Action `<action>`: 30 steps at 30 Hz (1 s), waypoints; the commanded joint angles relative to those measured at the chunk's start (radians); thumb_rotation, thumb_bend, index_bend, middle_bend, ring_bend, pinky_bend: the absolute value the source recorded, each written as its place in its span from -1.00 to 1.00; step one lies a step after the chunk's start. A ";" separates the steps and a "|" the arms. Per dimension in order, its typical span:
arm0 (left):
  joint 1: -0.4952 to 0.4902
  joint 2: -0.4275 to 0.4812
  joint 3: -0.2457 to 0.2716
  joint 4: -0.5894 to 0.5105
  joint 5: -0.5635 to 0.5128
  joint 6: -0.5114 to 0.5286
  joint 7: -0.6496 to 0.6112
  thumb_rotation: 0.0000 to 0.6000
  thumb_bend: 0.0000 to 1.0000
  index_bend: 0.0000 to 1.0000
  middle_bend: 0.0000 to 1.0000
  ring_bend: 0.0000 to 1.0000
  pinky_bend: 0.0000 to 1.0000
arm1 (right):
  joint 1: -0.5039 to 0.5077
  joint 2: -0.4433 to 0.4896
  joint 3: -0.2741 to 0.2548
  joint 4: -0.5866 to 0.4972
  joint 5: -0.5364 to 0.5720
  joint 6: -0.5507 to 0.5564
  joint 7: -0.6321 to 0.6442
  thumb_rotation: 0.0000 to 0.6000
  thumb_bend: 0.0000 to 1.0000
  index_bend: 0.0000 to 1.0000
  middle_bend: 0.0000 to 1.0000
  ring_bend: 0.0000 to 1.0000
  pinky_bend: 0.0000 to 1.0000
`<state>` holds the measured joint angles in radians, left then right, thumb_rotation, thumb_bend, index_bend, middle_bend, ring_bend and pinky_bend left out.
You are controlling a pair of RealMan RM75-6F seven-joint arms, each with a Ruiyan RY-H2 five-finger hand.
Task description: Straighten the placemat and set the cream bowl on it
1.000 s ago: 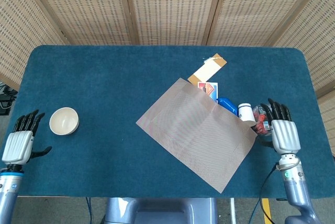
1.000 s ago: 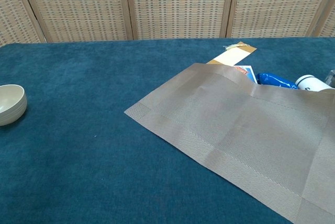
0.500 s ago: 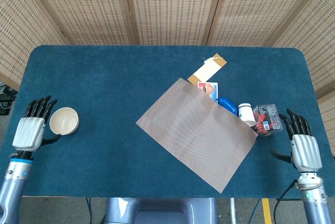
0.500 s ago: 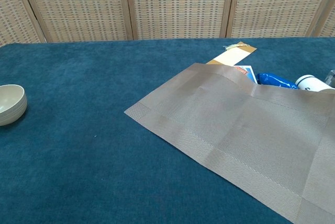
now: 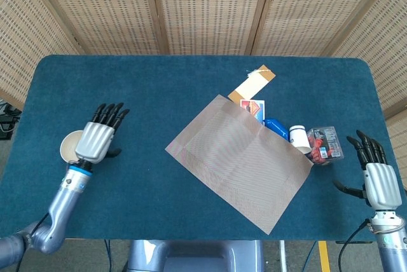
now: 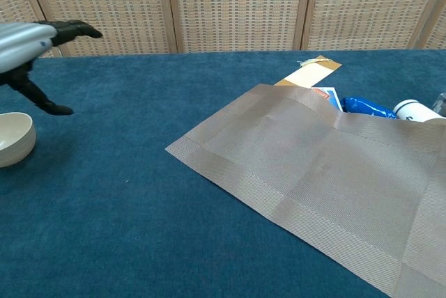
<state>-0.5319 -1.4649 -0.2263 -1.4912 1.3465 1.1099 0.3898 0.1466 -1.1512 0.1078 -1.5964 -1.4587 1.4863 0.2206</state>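
left robot hand [image 5: 98, 140]: released, fingers spread above cream bowl [image 6: 14, 139] | right robot hand [image 5: 378, 182]: released, table's edge

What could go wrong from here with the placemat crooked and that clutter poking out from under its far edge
1. The placemat lies skewed with its far edge draped over a blue packet, a white bottle and a clear box; dragging it straight may sweep them along or leave the mat humped.
2. A bowl set on that raised edge could tip.
3. The left hand hangs open above the cream bowl near the table edge; a clumsy grasp might nudge it off.
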 commanded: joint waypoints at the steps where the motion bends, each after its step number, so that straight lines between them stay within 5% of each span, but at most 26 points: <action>1: -0.075 -0.082 -0.020 0.053 -0.052 -0.069 0.062 1.00 -1.00 -0.87 -1.00 -1.00 -1.00 | -0.002 0.006 0.004 -0.002 -0.001 0.000 0.014 1.00 -0.75 -0.73 -1.00 -1.00 -1.00; 15: -0.259 -0.308 -0.016 0.309 -0.165 -0.226 0.190 1.00 -1.00 -0.87 -1.00 -1.00 -1.00 | 0.001 0.024 0.036 0.017 0.047 -0.035 0.083 1.00 -0.75 -0.73 -1.00 -1.00 -1.00; 30: -0.312 -0.382 0.003 0.418 -0.187 -0.246 0.195 1.00 -1.00 -0.87 -1.00 -1.00 -1.00 | 0.001 0.024 0.042 0.019 0.051 -0.046 0.083 1.00 -0.76 -0.73 -1.00 -1.00 -1.00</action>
<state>-0.8423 -1.8452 -0.2250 -1.0757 1.1593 0.8657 0.5844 0.1477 -1.1273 0.1493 -1.5769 -1.4076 1.4397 0.3034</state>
